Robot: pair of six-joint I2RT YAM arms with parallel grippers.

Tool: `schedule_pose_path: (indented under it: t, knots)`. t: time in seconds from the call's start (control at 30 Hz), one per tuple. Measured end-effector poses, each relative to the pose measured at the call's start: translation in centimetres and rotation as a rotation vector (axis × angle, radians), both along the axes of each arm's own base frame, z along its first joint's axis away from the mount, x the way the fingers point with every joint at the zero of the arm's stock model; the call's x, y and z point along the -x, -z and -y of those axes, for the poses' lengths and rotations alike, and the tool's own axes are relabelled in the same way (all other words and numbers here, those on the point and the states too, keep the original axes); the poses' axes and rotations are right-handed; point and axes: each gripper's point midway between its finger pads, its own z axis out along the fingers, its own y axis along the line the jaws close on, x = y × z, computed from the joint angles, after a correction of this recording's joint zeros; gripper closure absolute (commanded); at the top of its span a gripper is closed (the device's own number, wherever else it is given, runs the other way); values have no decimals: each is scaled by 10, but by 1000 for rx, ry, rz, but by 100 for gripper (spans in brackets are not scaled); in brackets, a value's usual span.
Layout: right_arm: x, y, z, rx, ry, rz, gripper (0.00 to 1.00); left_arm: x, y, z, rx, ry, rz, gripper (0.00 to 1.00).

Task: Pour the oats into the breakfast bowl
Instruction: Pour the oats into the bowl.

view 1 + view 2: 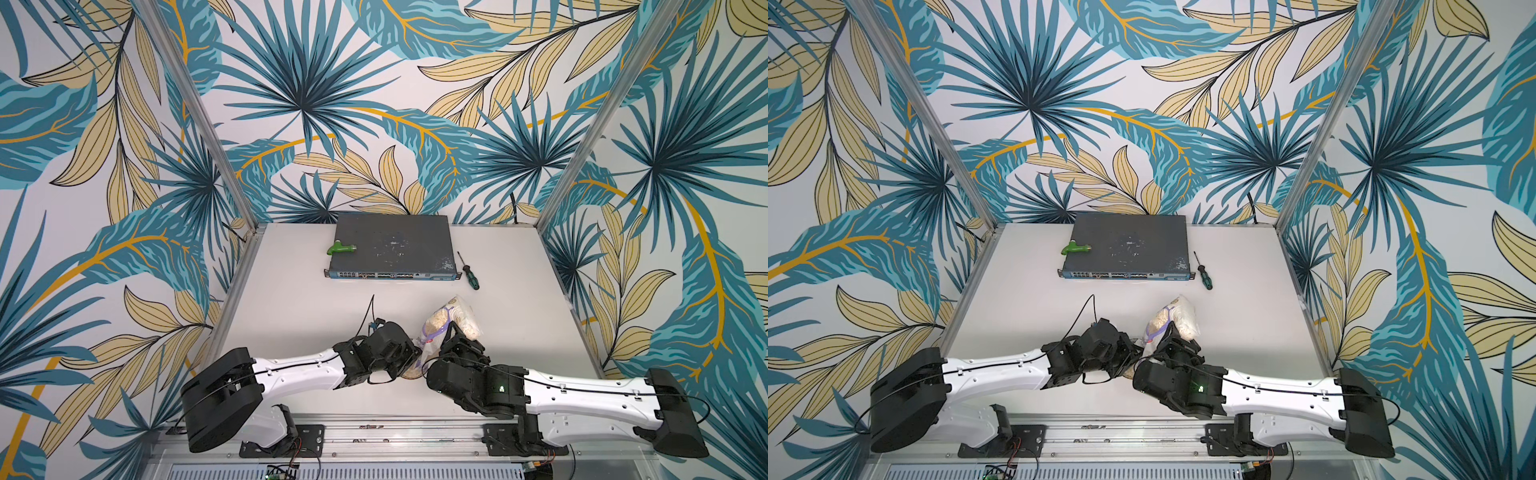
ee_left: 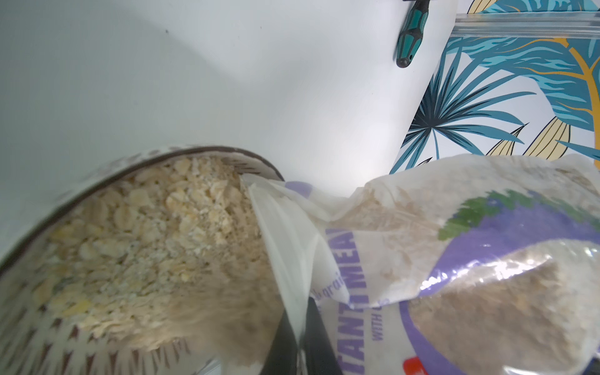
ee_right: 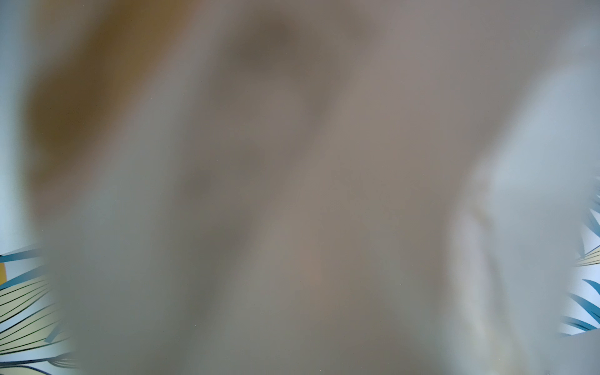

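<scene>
1. The left gripper (image 2: 298, 334) is pinched on the mouth edge of the oats pouch (image 2: 454, 259).
2. The right gripper (image 1: 455, 336) clamps the pouch's raised body.
3. The pouch mouth dips into the breakfast bowl (image 2: 97, 185), already heaped with oats (image 2: 146, 227), between the 2 wrists.

The left arm (image 1: 299, 368) and right arm (image 1: 582, 392) stretch inward, wrists nearly meeting. The left hand (image 2: 297, 328) is pinched tight; the right hand (image 1: 455, 334) has its jaws partly apart.

Tilted oats pouch (image 2: 454, 259) over oat-filled bowl (image 2: 39, 341)
</scene>
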Motion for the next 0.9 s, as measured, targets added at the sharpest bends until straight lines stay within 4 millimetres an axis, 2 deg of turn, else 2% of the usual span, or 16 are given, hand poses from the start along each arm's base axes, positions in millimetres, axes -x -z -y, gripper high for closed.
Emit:
schedule_pose_path:
  t: [0.27, 0.47, 0.63, 0.9]
  knots:
    - [0, 0, 1, -16, 5, -2, 100, 0, -2, 1, 9, 0, 3, 91]
    - [3, 13, 17, -78, 19, -8, 100, 2, 0, 1, -2, 7, -6, 91]
    - [4, 14, 27, -145, 37, -5, 100, 0, -8, 5, 3, 15, 1, 91]
    - [6, 40, 43, -251, 81, -33, 100, 0, -9, 5, -25, 22, -4, 91]
